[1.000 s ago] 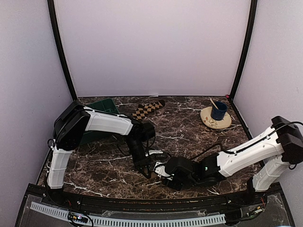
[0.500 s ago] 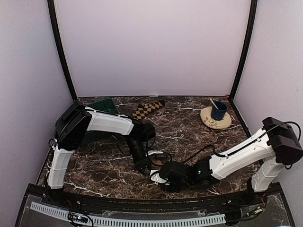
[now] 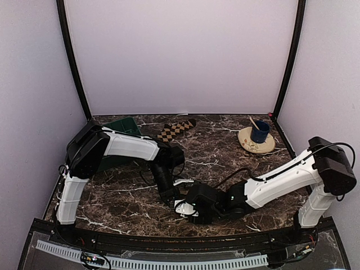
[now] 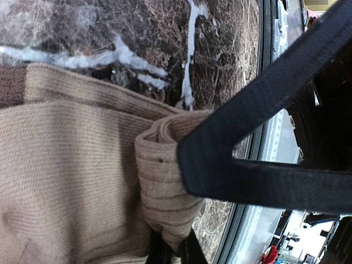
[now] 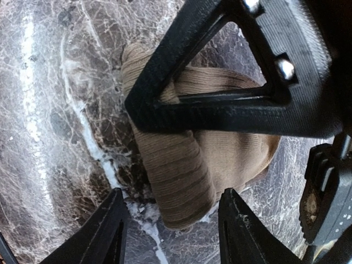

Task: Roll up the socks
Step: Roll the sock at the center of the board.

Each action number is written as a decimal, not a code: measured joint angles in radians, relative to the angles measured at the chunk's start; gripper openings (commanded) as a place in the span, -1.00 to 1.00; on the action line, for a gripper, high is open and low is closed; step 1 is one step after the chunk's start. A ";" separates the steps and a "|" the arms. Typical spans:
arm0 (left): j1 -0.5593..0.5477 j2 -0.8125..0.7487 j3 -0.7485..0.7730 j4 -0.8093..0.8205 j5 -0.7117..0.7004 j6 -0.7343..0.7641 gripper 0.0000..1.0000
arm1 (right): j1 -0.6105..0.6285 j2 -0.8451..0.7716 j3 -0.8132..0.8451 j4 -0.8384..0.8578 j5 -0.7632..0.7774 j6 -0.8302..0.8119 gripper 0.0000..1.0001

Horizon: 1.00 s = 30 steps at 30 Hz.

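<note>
The plain tan sock [image 4: 71, 181] lies bunched on the marble near the table's front, its darker brown toe [image 4: 10, 87] at the left edge of the left wrist view. My left gripper [image 4: 174, 254] is shut on a folded ribbed end of it. My right gripper [image 5: 176, 223] is open, and its fingers [image 5: 113, 234] stand on either side of the sock's rolled ribbed end [image 5: 179, 181]. From above, the two grippers meet over the sock and hide most of it: the left gripper [image 3: 170, 196], the right gripper [image 3: 184, 207]. The diamond-checkered sock [image 3: 175, 129] lies flat at the back.
A green tray [image 3: 122, 125] sits at the back left, partly behind my left arm. A tan plate [image 3: 270, 145] with a blue cup [image 3: 260, 132] stands at the back right. The table's front rail [image 3: 169, 256] runs just below the grippers.
My right arm has moved slightly left and down, keeping its gripper up against the left gripper and over the tan sock. The left arm has barely moved.
</note>
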 measured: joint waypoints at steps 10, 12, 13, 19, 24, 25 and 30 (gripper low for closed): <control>0.000 0.005 0.008 -0.009 0.002 0.000 -1.00 | -0.047 0.020 0.019 -0.035 -0.091 -0.032 -0.25; 0.000 0.006 0.010 -0.011 0.002 0.000 -1.00 | -0.058 0.024 0.022 -0.036 -0.108 -0.033 -0.37; 0.000 0.006 0.010 -0.011 0.002 0.000 -1.00 | -0.064 0.024 0.022 -0.037 -0.116 -0.034 -0.43; 0.000 0.006 0.010 -0.011 0.000 0.000 -1.00 | -0.080 0.026 0.027 -0.044 -0.148 -0.025 -0.75; 0.000 0.008 0.012 -0.012 -0.003 -0.002 -1.00 | -0.081 0.025 0.026 -0.042 -0.166 -0.004 -0.91; 0.000 0.009 0.014 -0.013 -0.003 -0.005 -1.00 | -0.081 0.024 0.025 -0.040 -0.167 0.003 -0.94; 0.000 0.016 0.025 -0.024 -0.004 -0.021 -0.77 | -0.081 0.014 0.003 -0.014 -0.176 0.040 -1.00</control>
